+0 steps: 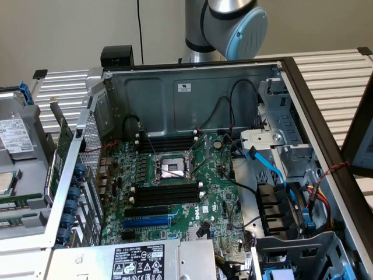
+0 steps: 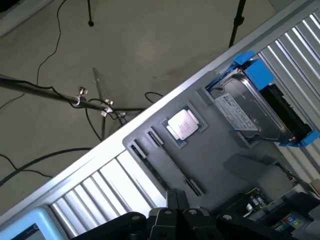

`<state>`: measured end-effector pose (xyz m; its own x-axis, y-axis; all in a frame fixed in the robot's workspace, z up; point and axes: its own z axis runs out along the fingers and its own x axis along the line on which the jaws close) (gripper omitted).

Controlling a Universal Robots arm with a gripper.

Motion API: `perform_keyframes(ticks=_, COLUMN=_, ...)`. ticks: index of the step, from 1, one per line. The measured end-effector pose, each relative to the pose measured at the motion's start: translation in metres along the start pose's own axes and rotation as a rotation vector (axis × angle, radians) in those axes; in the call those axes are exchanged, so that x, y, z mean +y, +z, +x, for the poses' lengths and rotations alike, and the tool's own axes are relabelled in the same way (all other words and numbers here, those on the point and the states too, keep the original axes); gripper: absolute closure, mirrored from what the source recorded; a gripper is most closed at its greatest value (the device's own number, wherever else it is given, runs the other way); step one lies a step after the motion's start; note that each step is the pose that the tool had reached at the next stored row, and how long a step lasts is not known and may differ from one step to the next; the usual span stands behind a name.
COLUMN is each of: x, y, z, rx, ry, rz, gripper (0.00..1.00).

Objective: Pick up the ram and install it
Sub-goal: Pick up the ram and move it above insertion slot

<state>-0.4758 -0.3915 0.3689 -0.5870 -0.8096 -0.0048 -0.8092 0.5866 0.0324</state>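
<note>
You are working in what looks like a robotics lab, at a bench set up for computer assembly. A robot arm (image 1: 233, 26) stands behind a slatted metal table (image 1: 332, 70) that carries an open computer case (image 1: 192, 87), its motherboard (image 1: 192, 217) bare. A grey tray (image 2: 220, 165) on that table holds a processor (image 2: 183, 124) and a hard drive (image 2: 245, 112). Stand legs (image 2: 92, 102) rest on the plain floor (image 2: 150, 45).

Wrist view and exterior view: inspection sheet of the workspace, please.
Surface: ribbed metal table with a grey tray on it.
Job's things: ram seems to lie edge-up in a tray groove beside the CPU; black slots look empty.
Clutter: hard drive in a blue caddy on the tray.
Gripper: shut, holding nothing, above the tray.
Cables: blue cable in the case; black cord behind.
Surroundings: stand on the floor.
</note>
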Motion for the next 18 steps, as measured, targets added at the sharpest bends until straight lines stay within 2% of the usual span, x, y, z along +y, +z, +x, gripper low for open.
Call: perform_keyframes(ticks=18, x=0.0000, y=0.0007, z=0.0000, rx=0.0095, ry=-0.327, rz=0.0003, gripper=0.89)
